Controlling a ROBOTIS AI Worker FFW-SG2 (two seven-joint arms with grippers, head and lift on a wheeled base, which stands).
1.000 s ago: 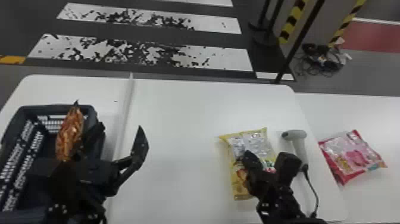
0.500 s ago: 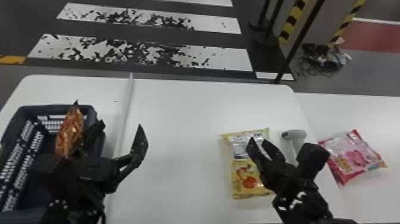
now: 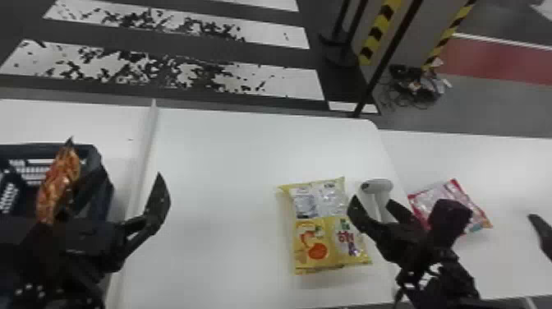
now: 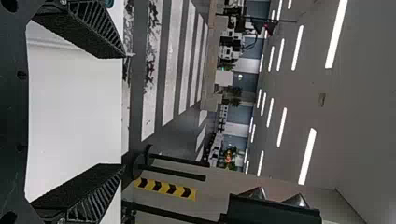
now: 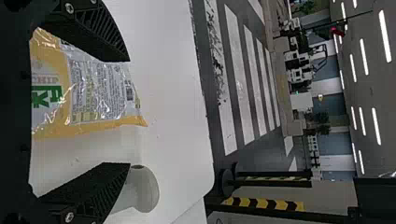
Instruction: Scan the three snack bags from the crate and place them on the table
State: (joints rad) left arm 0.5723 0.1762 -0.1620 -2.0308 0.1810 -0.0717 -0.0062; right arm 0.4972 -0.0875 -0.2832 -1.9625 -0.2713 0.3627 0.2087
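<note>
An orange snack bag stands upright in the dark crate at the left. Beside it is my left gripper, open; in the left wrist view this gripper has an empty gap. A yellow snack bag lies flat on the white table. Over its right side and the scanner stands my right gripper, open. The right wrist view has this gripper with its fingers apart, the yellow bag and scanner beyond them. A pink snack bag lies farther right.
A raised white strip runs between the crate and the yellow bag. The pink bag rests on an adjoining white surface. A dark pointed shape enters at the head view's right edge.
The right gripper has moved off the yellow bag's middle towards the scanner on its right. The head view has swung a little to the right. The left gripper has kept its place beside the crate.
</note>
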